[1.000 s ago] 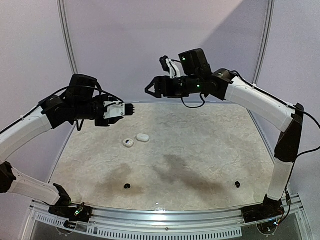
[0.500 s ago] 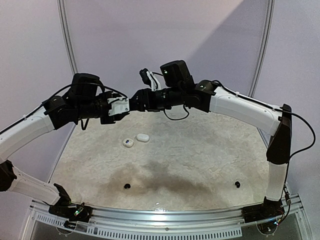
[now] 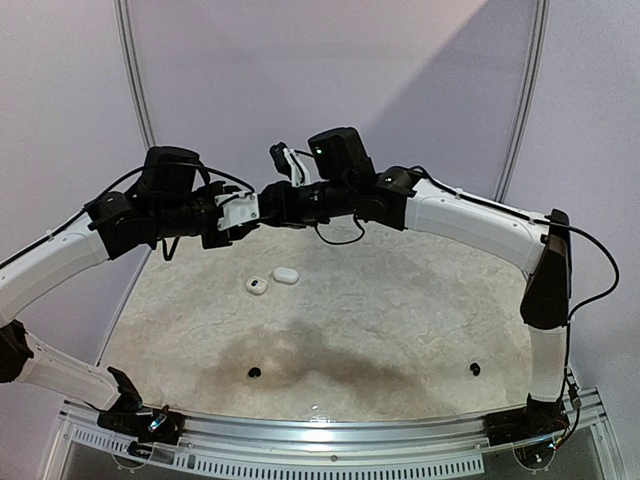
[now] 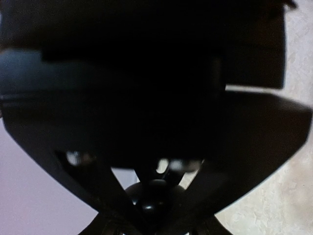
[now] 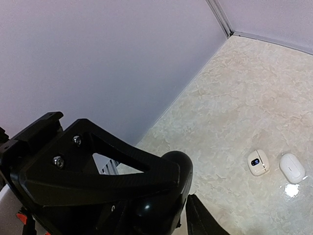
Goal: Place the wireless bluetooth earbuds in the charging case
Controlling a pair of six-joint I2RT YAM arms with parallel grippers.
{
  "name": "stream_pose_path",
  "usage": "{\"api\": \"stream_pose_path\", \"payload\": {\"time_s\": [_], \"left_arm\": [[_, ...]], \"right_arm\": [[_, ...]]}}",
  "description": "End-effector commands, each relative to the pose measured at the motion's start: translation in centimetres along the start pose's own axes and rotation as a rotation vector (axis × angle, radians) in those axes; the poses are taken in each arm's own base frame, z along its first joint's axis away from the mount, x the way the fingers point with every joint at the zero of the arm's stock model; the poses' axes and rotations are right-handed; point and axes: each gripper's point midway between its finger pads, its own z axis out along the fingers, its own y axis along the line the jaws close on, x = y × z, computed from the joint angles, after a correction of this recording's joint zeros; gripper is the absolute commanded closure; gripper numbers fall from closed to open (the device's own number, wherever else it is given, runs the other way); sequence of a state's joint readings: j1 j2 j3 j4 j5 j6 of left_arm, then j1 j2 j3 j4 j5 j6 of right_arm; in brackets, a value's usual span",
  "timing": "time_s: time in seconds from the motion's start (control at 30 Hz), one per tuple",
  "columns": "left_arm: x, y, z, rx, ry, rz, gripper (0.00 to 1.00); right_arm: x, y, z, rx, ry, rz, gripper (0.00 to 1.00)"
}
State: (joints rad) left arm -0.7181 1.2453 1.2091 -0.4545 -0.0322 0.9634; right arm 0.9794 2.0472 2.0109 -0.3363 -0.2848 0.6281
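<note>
My left gripper (image 3: 250, 211) and right gripper (image 3: 270, 203) meet tip to tip high above the table. A glossy black pebble-like charging case (image 5: 164, 198) sits between them; it also shows in the left wrist view (image 4: 151, 196). The left gripper is shut on it. The right gripper's jaws stand around it, with a thin gap at the lower finger (image 5: 198, 218). Two round black earbuds lie on the table, one at front left (image 3: 254, 372) and one at front right (image 3: 474, 369). No white earbuds show.
Two white cases lie on the mat's left half: one with a dark display (image 3: 257, 285) (image 5: 257, 162) and a plain closed one (image 3: 286, 274) (image 5: 292, 168). Pale walls and a metal frame post (image 3: 135, 80) enclose the table.
My right arm swung left and down until its open gripper reached the tip of the left gripper. The left arm held nearly still with the black case.
</note>
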Motion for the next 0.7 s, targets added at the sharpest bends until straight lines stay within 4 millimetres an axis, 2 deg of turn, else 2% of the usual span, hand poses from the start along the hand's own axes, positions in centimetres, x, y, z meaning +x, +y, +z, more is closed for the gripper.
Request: {"api": "stream_pose_path", "payload": {"time_s": [0.0, 0.2, 0.23, 0.33, 0.37, 0.4, 0.57, 0.67], "left_arm": [[-1.9, 0.7, -0.1, -0.032, -0.062, -0.017, 1.0], [-2.0, 1.0, -0.2, -0.046, -0.06, -0.022, 1.0], [-2.0, 1.1, -0.2, -0.05, -0.059, -0.028, 0.96], [-1.9, 1.3, -0.5, -0.056, -0.058, -0.071, 0.21], [-1.8, 1.1, -0.7, -0.047, -0.061, -0.083, 0.04], [-1.7, 0.8, -0.9, -0.026, -0.062, -0.096, 0.01], [-1.7, -1.7, -3.9, 0.146, -0.108, -0.261, 0.01], [-2.2, -1.7, -6.4, 0.213, -0.165, -0.397, 0.01]], "right_arm": [[1.0, -1.7, 1.6, 0.05, 0.03, 0.018, 0.67], [1.1, -1.8, 1.7, 0.051, 0.032, 0.013, 0.93], [1.0, -1.7, 1.6, 0.05, 0.031, 0.009, 0.99], [1.1, -1.9, 1.3, 0.034, 0.028, 0.005, 1.0], [0.8, -1.8, 0.8, 0.023, 0.02, 0.003, 1.0], [0.6, -1.9, 0.3, 0.019, 0.011, 0.002, 1.0], [-0.9, -2.1, -3.0, 0.028, -0.038, -0.086, 1.0], [-2.0, -0.8, -5.5, 0.007, -0.074, -0.192, 1.0]]}}
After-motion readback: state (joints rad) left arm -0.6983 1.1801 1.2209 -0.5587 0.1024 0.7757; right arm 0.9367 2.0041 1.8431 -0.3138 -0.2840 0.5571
